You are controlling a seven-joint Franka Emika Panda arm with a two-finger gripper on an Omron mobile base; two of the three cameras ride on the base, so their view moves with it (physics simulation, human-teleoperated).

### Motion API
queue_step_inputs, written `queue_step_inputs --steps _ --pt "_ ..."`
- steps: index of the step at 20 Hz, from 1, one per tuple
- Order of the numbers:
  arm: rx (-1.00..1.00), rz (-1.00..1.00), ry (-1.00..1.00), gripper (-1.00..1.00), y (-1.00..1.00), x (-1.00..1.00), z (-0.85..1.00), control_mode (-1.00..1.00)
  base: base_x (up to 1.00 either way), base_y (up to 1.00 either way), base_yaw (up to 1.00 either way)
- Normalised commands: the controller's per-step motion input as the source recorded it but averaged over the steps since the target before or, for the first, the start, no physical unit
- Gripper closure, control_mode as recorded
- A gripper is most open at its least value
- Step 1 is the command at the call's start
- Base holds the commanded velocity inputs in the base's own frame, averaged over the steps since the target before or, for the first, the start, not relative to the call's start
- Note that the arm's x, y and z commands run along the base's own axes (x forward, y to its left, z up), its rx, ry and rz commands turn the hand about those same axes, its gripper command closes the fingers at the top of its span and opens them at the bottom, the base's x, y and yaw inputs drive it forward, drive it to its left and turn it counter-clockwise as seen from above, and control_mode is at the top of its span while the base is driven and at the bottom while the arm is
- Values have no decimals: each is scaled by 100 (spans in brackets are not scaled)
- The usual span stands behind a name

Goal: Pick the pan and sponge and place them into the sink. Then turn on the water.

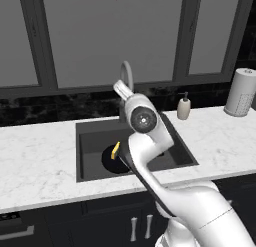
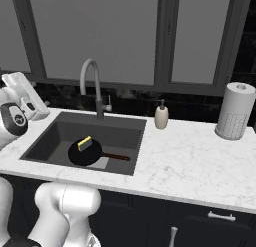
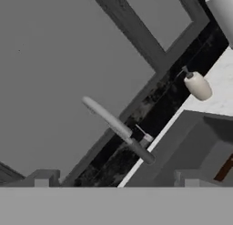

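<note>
Pan (image 2: 85,153) and sponge (image 2: 84,143) are in the sink (image 2: 60,128) already; my pincer (image 3: 116,185) is wide open, faucet (image 3: 119,128) lever next.

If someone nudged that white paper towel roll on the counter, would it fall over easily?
Probably yes. The paper towel roll stands upright, tall for its base, so a push near the top would likely tip it. Once down, its round shape would let it roll along the marble counter. It looks soft and light, so it should slide under a low push and would hardly break.
</note>
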Motion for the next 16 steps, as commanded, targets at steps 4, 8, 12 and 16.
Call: queue_step_inputs --steps 4,8,12,16 --pt "39 -2 -4 -100 -100 -28 16 -100 0 0 0" --pt "48 0 -4 -100 -99 -9 28 -100 0 0 0" --pt "49 0 -1 -100 -88 -1 29 -100 0 0 0" --pt "48 0 0 -100 -75 -5 4 -100 0 0 0"
